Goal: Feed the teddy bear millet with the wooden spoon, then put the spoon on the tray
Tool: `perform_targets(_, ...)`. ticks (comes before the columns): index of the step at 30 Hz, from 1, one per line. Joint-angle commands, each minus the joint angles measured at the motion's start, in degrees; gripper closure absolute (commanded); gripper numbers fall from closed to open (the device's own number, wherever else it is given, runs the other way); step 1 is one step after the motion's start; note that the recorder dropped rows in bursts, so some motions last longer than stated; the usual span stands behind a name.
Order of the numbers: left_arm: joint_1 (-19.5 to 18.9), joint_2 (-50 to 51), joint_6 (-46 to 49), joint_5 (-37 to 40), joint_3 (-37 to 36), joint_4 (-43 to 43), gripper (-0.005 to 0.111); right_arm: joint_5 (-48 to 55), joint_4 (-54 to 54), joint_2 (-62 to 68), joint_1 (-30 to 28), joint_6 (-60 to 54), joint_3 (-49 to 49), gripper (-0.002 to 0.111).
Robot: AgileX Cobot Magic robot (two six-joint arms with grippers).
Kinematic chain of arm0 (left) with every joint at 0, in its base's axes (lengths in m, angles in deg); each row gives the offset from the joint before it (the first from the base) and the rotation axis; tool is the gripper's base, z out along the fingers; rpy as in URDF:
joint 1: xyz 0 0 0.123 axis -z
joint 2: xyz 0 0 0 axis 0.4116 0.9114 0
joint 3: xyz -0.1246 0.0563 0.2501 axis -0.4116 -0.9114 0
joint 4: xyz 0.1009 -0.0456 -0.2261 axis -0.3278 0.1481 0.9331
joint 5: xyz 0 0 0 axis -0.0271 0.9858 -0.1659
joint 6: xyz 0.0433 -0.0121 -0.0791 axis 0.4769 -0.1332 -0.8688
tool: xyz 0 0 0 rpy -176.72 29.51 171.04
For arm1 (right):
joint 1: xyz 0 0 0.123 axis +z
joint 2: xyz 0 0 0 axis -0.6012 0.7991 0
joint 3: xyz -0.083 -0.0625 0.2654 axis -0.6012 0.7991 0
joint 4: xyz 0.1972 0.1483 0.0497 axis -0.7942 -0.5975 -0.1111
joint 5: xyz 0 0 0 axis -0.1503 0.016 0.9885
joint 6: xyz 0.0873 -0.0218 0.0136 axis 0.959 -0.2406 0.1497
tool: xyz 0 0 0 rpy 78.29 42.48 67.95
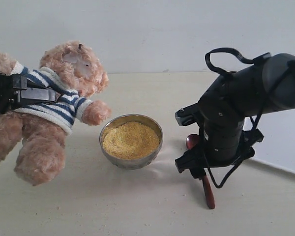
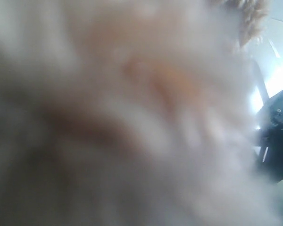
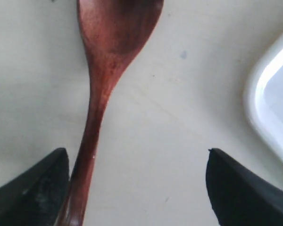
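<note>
No legible text, label, brand mark, numeral or sign in the exterior or right wrist view. Left wrist view too blurred to resolve any marking.

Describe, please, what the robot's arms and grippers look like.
Both are matte black. The right arm has thick, rounded links, with black cables looping over and under it. The right gripper has broad, wedge-tipped fingers. The left gripper looks boxy and angular.
</note>
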Motion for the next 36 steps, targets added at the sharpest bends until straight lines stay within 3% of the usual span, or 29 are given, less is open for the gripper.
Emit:
perform_targets(1,0.03,-0.51,0.28,0.97,-0.29,0.3,0.102,0.86,0.43,-6.81,-0.02,-2.81,-0.01,0.032)
perform_targets(6,0.03,-0.51,0.28,2.52,-0.29,-0.18,0.102,-2.66,-0.23,-15.45,-0.02,-3.24,4.28,0.032)
perform_targets(9,0.03,-0.51,0.28,2.7,-0.29,-0.18,0.102,-10.3,-2.15,-21.25,-0.02,-1.68,11.83,0.032)
perform_targets(16,0.03,-0.51,0.28,2.58,-0.29,-0.18,0.102,-48.78,-2.28,-29.79,-0.02,11.27,33.67,0.032)
perform_targets(18,0.03,-0.51,0.28,2.58,-0.29,-0.18,0.102,-52.3,-3.68,-29.79,-0.02,11.42,36.99,0.032)
perform_targets(23,0.03,-0.51,0.28,2.58,-0.29,-0.18,0.102,-51.73,-3.93,-29.79,-0.02,5.12,39.32,0.032)
perform_targets(26,0.03,-0.51,0.28,2.57,-0.29,-0.05,0.102,-55.44,-4.08,-29.79,-0.02,-5.04,39.32,0.032)
perform_targets(28,0.03,-0.51,0.28,2.57,-0.29,-0.05,0.102,-61.01,-10.68,-28.78,-0.02,-15.39,39.32,0.032)
perform_targets(29,0.03,-0.51,0.28,2.57,-0.29,-0.19,0.102,-62.58,-20.83,-27.83,-0.02,-22.06,39.32,0.032)
perform_targets(31,0.03,-0.51,0.28,2.57,-0.29,-0.19,0.102,-62.36,-31.85,-26.56,0.6,-28.14,39.55,0.043)
perform_targets(33,0.03,-0.51,0.28,2.47,-0.29,-0.19,0.102,-62.7,-31.62,-26.01,4.36,-29.22,41.56,0.051)
perform_targets(36,0.03,-0.51,0.28,2.48,-0.29,-0.08,0.102,-65.6,-36.14,-23.86,6.59,-30.0,43.36,0.051)
